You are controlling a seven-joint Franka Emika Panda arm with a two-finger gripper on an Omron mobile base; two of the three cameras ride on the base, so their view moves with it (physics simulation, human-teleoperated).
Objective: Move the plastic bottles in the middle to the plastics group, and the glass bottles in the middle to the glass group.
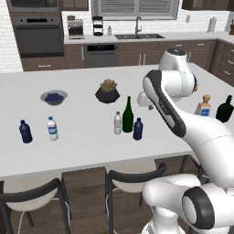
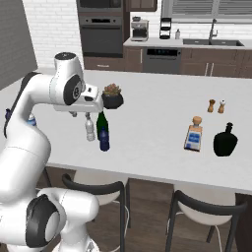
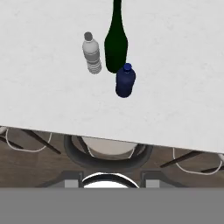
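While the gripper hangs above the counter with its fingers open around nothing, three bottles stand clustered in the middle: the green bottle, the clear bottle just left of it, the dark blue bottle nearer the edge. Far left stand two plastic bottles; far right, the square bottle and black bottle.
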